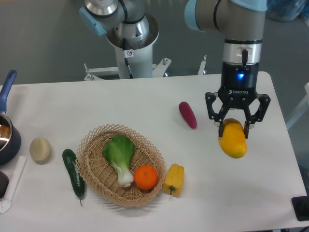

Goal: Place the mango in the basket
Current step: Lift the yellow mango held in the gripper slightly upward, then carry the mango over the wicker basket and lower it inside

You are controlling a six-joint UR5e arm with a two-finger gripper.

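You are in the carry step: the gripper (236,124) at the right of the frame has its fingers clamped around the upper part of the mango (232,140), and most of the fruit hangs below the fingertips, apparently lifted off the white worktop (145,101), though this single view does not show the gap plainly. The basket (121,165) sits well apart, toward the lower left of centre, so your next move calls for a long traverse leftward and toward the front edge before any descent. Keep the fruit high enough to pass over the purple eggplant-like vegetable (188,114) and the yellow bell pepper (174,179), which lies just beside the basket's right rim. Inside the basket already lie a bok choy (119,155) and an orange (146,177), so aim for the bare weave at the back or left and release low, since I judge a smooth oval fruit could roll. The mango itself is yellow-orange, glossy and unlobed, tilted slightly with its long axis running downward to the right.
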